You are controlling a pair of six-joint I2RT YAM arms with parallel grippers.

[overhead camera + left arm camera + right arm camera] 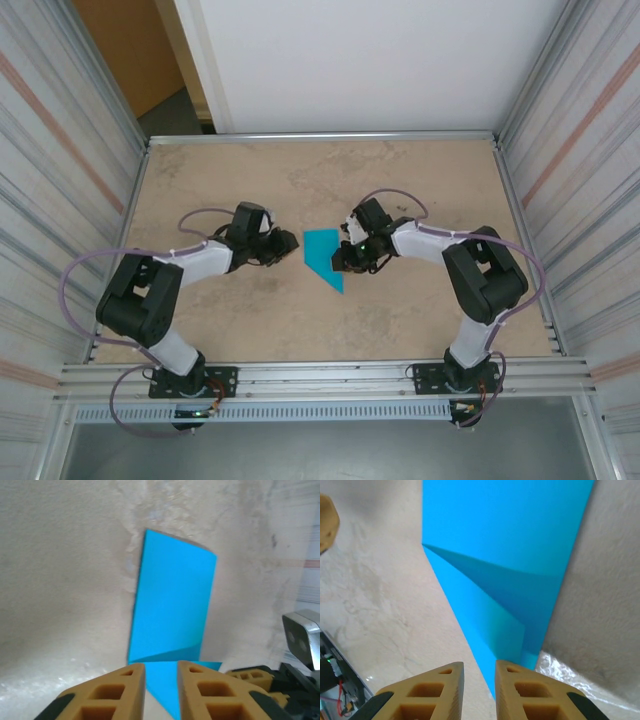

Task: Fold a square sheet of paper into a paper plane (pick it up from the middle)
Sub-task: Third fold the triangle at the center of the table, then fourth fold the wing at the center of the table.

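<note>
The square sheet of paper [322,256] is teal-blue and lies flat on the table between the two arms, folded into a strip with a pointed near end. In the left wrist view the paper [172,595] shows a diagonal fold line just beyond my left gripper [161,667]. Its tan fingers stand slightly apart with a narrow gap over the paper's edge. My right gripper [479,666] is likewise slightly open at the opposite edge, where the paper [505,555] has a folded flap. From above, the left gripper [290,243] and right gripper [341,258] flank the sheet.
The beige table [420,320] is fenced by striped walls [60,180] left and right and a metal rail [320,375] at the near edge. The right arm's finger [250,672] and camera [302,635] show in the left wrist view.
</note>
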